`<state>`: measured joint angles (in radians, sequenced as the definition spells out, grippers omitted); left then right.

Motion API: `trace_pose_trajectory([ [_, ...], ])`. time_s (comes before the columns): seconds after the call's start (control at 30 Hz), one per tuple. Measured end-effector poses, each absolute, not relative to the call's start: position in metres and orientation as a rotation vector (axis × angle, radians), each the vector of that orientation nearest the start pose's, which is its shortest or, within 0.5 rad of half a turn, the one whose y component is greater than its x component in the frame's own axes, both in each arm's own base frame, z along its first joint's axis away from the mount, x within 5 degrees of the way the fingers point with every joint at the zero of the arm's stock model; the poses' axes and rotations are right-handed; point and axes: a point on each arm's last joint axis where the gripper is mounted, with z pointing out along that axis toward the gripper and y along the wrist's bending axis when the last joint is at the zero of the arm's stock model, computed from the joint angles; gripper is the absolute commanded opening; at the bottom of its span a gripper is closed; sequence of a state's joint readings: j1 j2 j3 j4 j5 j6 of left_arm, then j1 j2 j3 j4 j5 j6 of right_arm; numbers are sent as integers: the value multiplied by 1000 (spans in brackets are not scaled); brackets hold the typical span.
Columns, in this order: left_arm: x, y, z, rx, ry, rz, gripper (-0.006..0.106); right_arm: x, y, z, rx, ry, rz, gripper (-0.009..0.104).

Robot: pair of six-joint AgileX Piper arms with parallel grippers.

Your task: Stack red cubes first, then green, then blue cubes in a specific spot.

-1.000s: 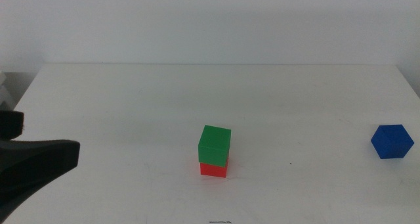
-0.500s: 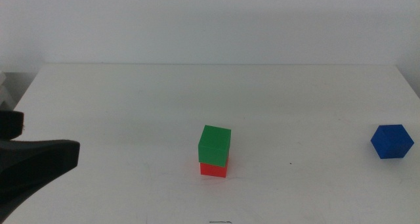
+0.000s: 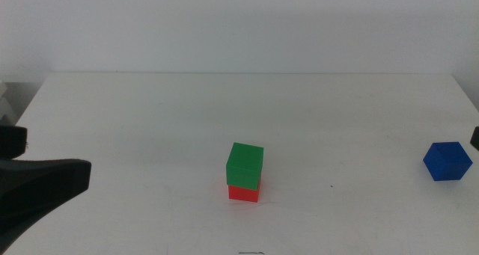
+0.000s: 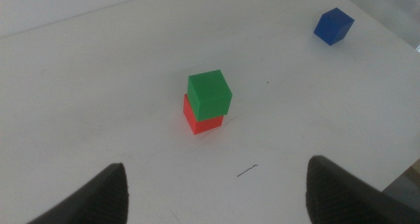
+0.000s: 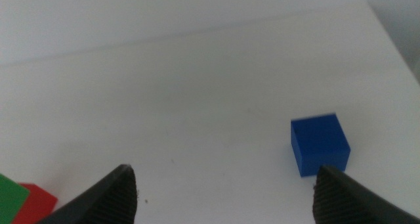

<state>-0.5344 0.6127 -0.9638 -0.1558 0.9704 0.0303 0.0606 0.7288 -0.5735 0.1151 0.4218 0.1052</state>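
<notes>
The green cube (image 3: 245,165) sits on top of the red cube (image 3: 243,192) near the middle of the white table; both also show in the left wrist view as the green cube (image 4: 210,92) over the red cube (image 4: 201,119). The blue cube (image 3: 447,161) lies alone at the far right, seen too as the blue cube (image 5: 319,144) and the blue cube (image 4: 333,25). My left gripper (image 4: 216,191) is open, drawn back from the stack at the table's left. My right gripper (image 5: 226,191) is open, short of the blue cube; only a dark sliver of it (image 3: 475,138) enters the middle view.
The table's far edge (image 3: 247,74) meets a plain white wall. A small dark mark (image 4: 247,170) lies on the tabletop in front of the stack. The right table edge runs just past the blue cube.
A dark sliver of the right arm has come into the middle view at the right edge near the blue cube. The cubes and the left arm have not moved.
</notes>
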Motion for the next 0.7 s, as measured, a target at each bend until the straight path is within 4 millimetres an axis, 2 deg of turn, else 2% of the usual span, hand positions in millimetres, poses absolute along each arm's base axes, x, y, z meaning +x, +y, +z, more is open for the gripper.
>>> trace_pose_trajectory([
  [0.1, 69, -54, 398, 581, 2050, -488, 91, 154, 14, 302, 116, 2125, 211, 82],
  [0.2, 69, -54, 398, 581, 2050, -488, 91, 168, 15, 311, 99, 2213, 197, 82],
  [0.37, 69, -54, 398, 582, 2049, -487, 91, 199, 19, 333, 95, 2445, 197, 82],
  [0.53, 69, -54, 398, 582, 2049, -487, 91, 236, 18, 354, 74, 2564, 129, 82],
  [0.63, 69, -54, 398, 582, 2049, -487, 91, 259, 16, 354, 71, 2619, 80, 82],
  [0.7, 69, -54, 398, 582, 2049, -487, 91, 275, 13, 345, 84, 2667, 62, 82],
])
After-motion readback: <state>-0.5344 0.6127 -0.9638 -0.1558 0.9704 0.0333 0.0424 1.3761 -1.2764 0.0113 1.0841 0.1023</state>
